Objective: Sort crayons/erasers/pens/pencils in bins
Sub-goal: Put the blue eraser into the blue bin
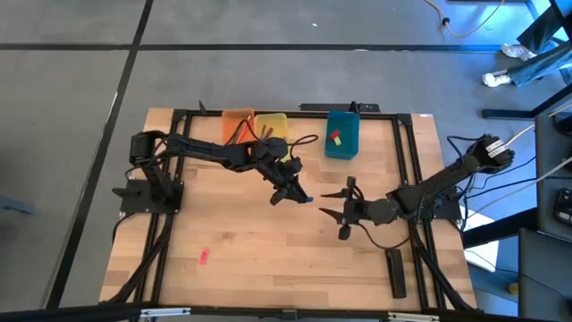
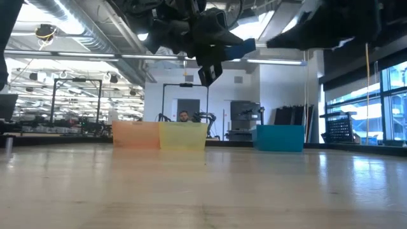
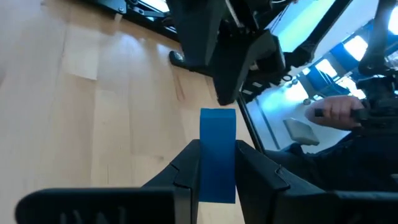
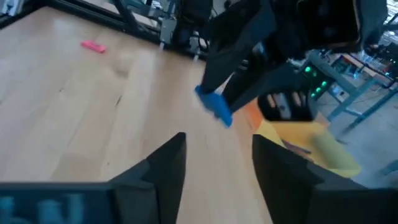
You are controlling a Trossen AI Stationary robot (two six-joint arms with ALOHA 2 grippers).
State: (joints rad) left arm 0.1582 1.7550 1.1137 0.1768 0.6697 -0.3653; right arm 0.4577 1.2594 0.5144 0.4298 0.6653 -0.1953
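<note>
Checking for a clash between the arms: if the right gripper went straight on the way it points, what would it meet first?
Probably the left gripper holding the blue eraser, dead ahead of the open right gripper; depth is uncertain.

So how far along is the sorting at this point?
Partly done: small red and yellow pieces lie in the teal-blue plastic bin. In hand: the left gripper holds a blue rectangular eraser above the table. Left: a small pink eraser on the wooden table.

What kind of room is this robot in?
Probably a robotics lab or workshop: a wooden table framed in black metal, ceiling ducts over rows of equipment racks, and cables on the grey floor.
</note>
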